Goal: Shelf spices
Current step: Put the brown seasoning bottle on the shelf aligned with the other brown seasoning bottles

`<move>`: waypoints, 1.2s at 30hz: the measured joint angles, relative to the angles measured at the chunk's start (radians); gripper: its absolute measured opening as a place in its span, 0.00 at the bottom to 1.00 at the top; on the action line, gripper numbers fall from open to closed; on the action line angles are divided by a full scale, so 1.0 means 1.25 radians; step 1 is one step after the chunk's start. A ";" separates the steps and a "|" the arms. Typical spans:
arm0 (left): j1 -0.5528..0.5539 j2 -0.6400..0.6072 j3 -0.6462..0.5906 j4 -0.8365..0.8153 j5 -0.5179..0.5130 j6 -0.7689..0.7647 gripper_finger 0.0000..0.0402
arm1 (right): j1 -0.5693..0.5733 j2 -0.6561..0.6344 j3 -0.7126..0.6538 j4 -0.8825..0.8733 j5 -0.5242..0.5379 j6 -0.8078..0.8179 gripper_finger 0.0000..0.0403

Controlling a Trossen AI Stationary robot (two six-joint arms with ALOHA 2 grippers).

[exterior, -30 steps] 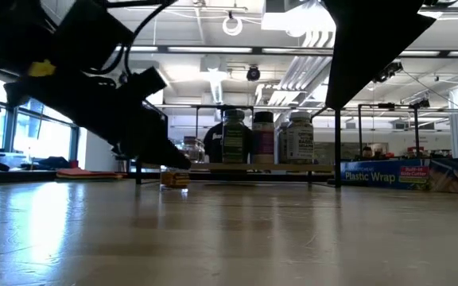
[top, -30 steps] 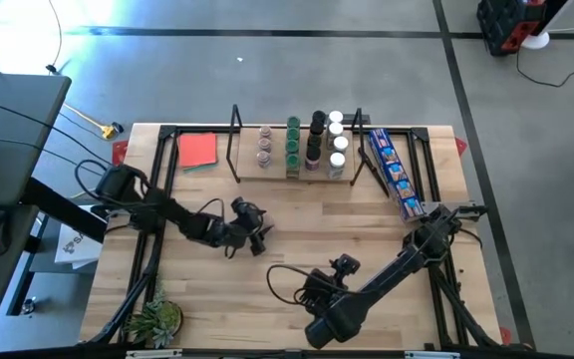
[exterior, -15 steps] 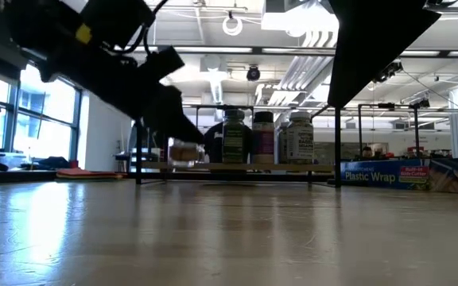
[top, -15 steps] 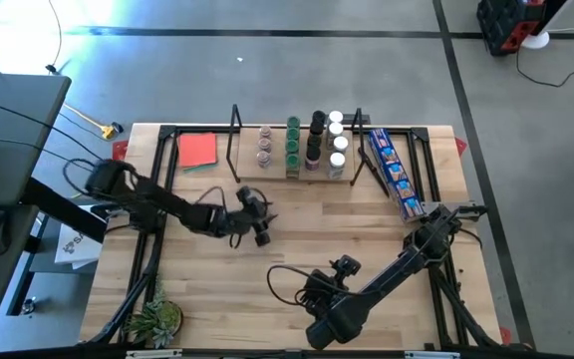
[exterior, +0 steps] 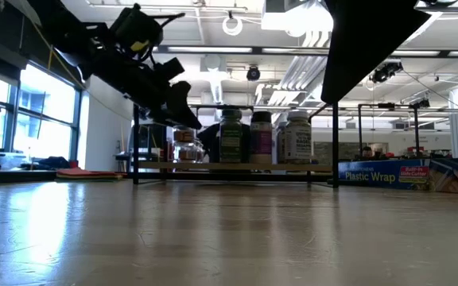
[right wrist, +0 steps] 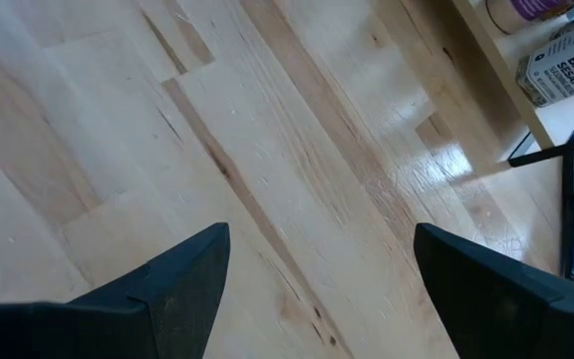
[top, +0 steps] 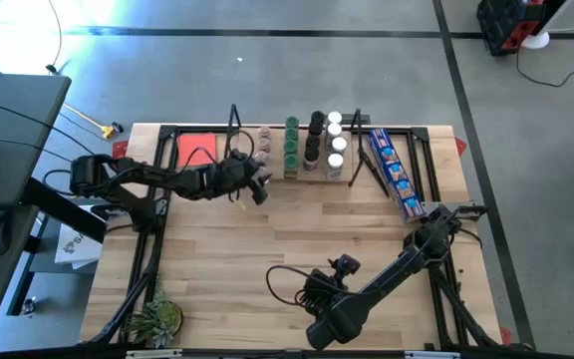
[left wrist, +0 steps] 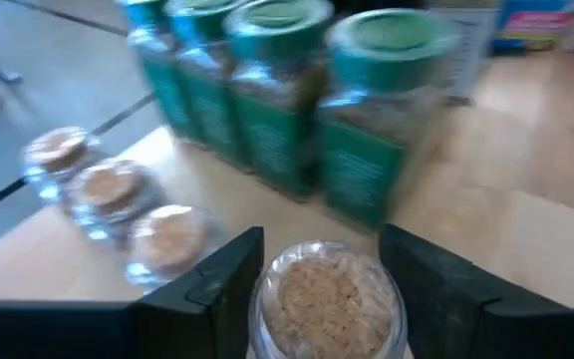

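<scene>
While a second ago it stood on the middle of the table, your small clear jar with the cork-coloured top [left wrist: 329, 297] now sits clamped between the left gripper's [top: 250, 179] dark fingers [left wrist: 215, 282], raised level with the low light-wood shelf [top: 297, 174] at its left front edge. Just beyond it you see three matching cork-topped jars [left wrist: 108, 195] in a row, then a line of green-lidded jars [left wrist: 367, 110]; black- and white-lidded jars [top: 325, 142] stand farther right. Your left arm has swung from mid-table up to the rack. Your right gripper [right wrist: 317, 284] has not moved: it hovers with fingers spread wide over bare wooden table [top: 297, 239] near the front, grasping nothing.
</scene>
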 joint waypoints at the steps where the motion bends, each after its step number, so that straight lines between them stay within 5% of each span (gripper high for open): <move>1: 0.006 0.000 -0.001 -0.002 -0.007 0.004 0.50 | 0.000 0.000 0.000 0.000 0.000 0.000 0.77; 12: 0.013 0.000 -0.001 0.003 -0.032 0.039 0.52 | 0.000 0.000 0.000 0.002 0.000 0.000 0.77; 17: -0.033 -0.041 0.000 -0.018 0.053 0.142 0.52 | 0.001 0.000 0.000 0.002 0.000 0.000 0.77; 21: -0.138 -0.111 0.000 -0.155 0.108 0.321 0.52 | 0.001 0.000 0.000 -0.001 0.000 0.000 0.77; 26: -0.282 -0.167 0.001 -0.422 0.048 0.484 0.52 | -0.001 0.000 0.000 -0.001 0.014 -0.001 0.77; 32: -0.367 -0.128 0.074 -0.713 -0.056 0.475 0.53 | -0.017 0.000 0.000 0.006 0.030 -0.013 0.77; 36: -0.401 -0.084 0.096 -0.752 -0.061 0.631 0.53 | -0.023 0.000 0.000 0.015 0.029 -0.038 0.77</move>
